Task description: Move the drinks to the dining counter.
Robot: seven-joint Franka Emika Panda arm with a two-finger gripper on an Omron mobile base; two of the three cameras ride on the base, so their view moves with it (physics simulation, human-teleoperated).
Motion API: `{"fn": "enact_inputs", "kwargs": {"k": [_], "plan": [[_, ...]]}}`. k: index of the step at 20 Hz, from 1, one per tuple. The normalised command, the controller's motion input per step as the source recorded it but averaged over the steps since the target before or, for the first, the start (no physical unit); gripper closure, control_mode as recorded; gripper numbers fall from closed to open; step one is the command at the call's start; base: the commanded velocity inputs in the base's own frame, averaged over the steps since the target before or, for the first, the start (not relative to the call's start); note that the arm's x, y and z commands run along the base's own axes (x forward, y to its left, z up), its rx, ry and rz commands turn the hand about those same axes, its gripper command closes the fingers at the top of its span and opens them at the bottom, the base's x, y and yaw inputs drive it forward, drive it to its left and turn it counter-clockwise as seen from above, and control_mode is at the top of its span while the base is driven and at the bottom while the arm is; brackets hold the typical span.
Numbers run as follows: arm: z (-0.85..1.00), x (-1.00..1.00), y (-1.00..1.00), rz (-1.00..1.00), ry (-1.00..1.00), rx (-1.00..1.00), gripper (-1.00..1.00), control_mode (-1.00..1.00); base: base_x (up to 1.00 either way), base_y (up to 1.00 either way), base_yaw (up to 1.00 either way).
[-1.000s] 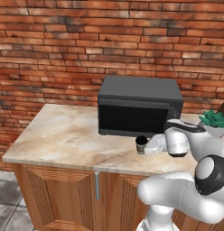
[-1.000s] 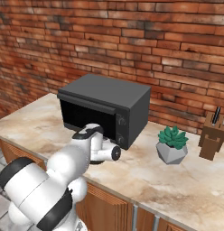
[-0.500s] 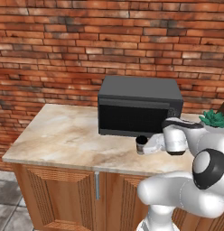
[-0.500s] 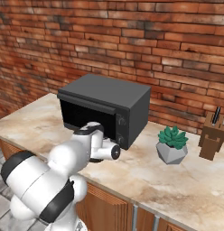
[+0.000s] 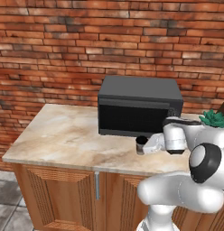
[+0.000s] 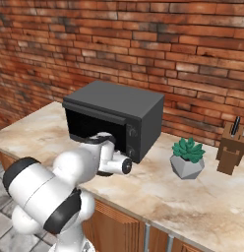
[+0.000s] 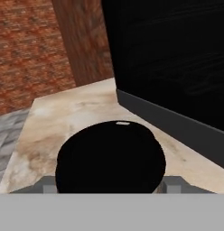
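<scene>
A short dark coffee cup (image 5: 141, 144) stands in front of the black microwave on the marble counter against the brick wall. My gripper (image 5: 145, 145) reaches it sideways from the right and is shut on it. In the hand view the cup's black round top (image 7: 111, 155) sits between my grey fingertips (image 7: 45, 185). Its tan sleeve is hard to make out. I cannot tell whether the cup rests on the counter or hangs just above it. The black bottle, the white cup and the dining counter are out of view.
The black microwave (image 5: 138, 108) (image 6: 114, 115) stands right behind the cup. A potted succulent (image 6: 188, 157) and a wooden knife block (image 6: 231, 150) stand to the right. Bare marble counter (image 5: 64, 131) stretches to the left, ending at the front edge.
Hardly anything differs. The arm has shifted very slightly, and the cup stays in the gripper in front of the microwave.
</scene>
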Motion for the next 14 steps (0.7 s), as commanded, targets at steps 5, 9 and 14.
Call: {"fn": "enact_inputs", "kwargs": {"k": [5,9,14], "plan": [[0.55,-0.68,0.00,0.13,-0.23,0.00,1.00,-1.00,0.00,0.00,0.00],[1.00,-0.86,0.00,0.18,-0.38,0.00,1.00,-1.00,0.00,0.00,0.00],[1.00,-0.68,0.00,0.17,-0.34,0.00,1.00,-1.00,0.00,0.00,0.00]]}}
